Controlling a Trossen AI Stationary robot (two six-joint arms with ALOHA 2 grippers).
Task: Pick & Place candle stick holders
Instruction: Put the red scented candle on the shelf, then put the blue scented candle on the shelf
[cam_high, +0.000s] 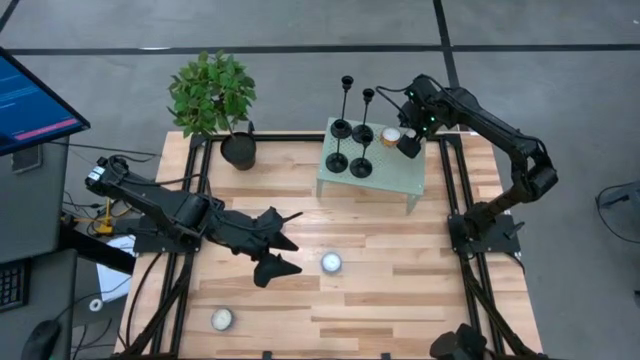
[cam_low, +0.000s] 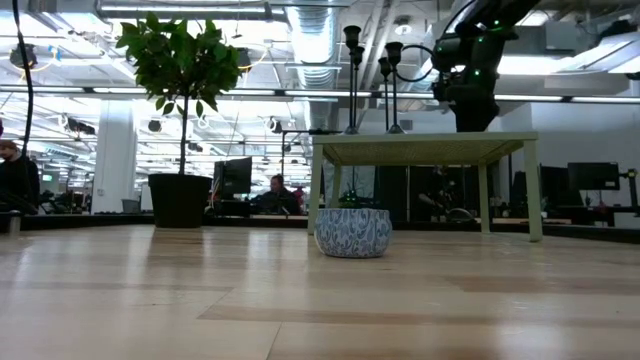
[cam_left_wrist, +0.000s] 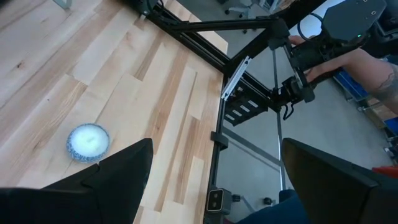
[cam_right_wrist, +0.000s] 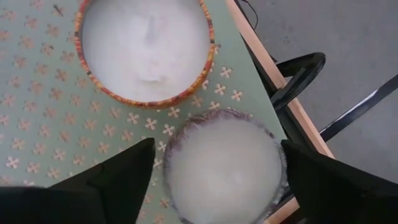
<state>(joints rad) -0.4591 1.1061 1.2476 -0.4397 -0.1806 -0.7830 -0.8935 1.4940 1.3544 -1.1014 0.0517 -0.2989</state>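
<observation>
Over the green stand (cam_high: 395, 185), right gripper (cam_high: 408, 145) spreads wide around a tealight (cam_right_wrist: 224, 168)

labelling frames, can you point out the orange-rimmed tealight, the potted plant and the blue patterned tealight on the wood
orange-rimmed tealight (cam_right_wrist: 144, 46), right wrist view, on its white wax.
potted plant (cam_high: 238, 152), high view, on the black pot.
blue patterned tealight (cam_low: 352, 232), low view, on its patterned side wall.

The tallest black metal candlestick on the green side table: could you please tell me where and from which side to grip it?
Take the tallest black candlestick by its thin upright stem, probably mid-height, claw level: the disc base lies flat, the cup is small. Come from the potted green plant's side; the other three candlesticks stand away from that side.
</observation>
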